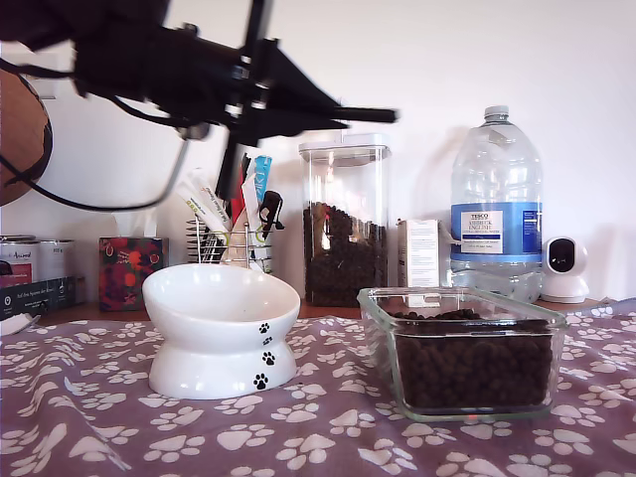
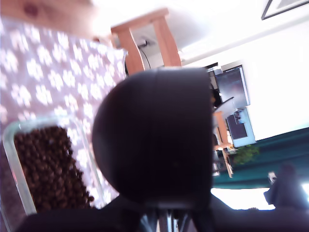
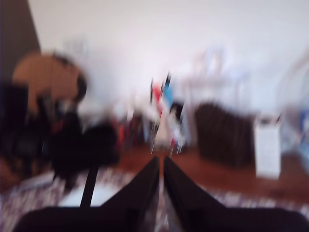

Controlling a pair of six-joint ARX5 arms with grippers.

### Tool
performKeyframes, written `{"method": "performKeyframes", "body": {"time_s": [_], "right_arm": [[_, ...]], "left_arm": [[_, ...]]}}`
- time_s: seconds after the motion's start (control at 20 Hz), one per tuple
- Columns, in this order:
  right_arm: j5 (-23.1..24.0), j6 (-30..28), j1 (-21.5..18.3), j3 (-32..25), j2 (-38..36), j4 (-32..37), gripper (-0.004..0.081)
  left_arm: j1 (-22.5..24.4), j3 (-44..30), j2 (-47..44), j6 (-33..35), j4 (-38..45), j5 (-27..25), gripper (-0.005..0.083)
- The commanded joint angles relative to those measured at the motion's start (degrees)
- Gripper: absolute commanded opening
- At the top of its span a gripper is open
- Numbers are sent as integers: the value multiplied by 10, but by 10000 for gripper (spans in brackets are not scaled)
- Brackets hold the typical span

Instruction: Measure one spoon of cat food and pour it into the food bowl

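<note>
The black spoon [image 2: 154,135] fills the first wrist view, its round bowl seen from outside, and my first gripper [image 2: 166,220] is shut on it. I cannot see whether it holds kibble. Under it lies the clear glass dish [image 2: 14,145] of brown cat food [image 2: 48,169]. In the exterior view the first arm hangs high at the upper left, with my first gripper [image 1: 333,112] above the white food bowl [image 1: 224,333]. A thin black bar [image 1: 370,114] juts toward that view's right. The dish [image 1: 378,328] of cat food [image 1: 472,368] sits right of the bowl. My second gripper [image 3: 161,193] looks shut and empty in a blurred picture.
Along the back wall stand a wire caddy [image 1: 234,224] of utensils, a tall canister [image 1: 343,229] of kibble, a white box [image 1: 420,253], a water bottle [image 1: 495,199] and a small white camera [image 1: 564,268]. A tissue box [image 1: 131,260] and tins [image 1: 40,268] sit at the exterior view's left.
</note>
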Motion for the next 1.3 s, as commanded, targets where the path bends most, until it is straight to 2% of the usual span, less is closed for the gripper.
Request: {"method": "performKeyframes", "body": {"time_s": [0.0,0.05,0.1,0.25,0.35,0.45,0.75,1.25], "right_arm": [[-3,2,17,-5,27,6,203],[-5,1,27,-5,41,3,302],[-4,-3,36,-5,50,5,354],[-4,-59,63,-5,66,33,375],[0,-82,70,-5,66,46,465],[-3,-91,72,-4,66,45,471],[-2,-105,77,-4,76,82,476],[5,-73,90,-4,176,195,475]], "left_arm": [[-13,-10,15,-30,45,0,-22],[-21,-10,24,-50,67,1,-22],[-27,-9,31,-64,83,0,-22],[-37,-8,41,-78,95,-3,-22],[-36,-8,42,-78,95,-11,-22],[-31,-8,42,-78,96,-28,-21],[-33,0,42,-89,101,-30,-22],[-65,12,42,-95,109,-30,-21]]}}
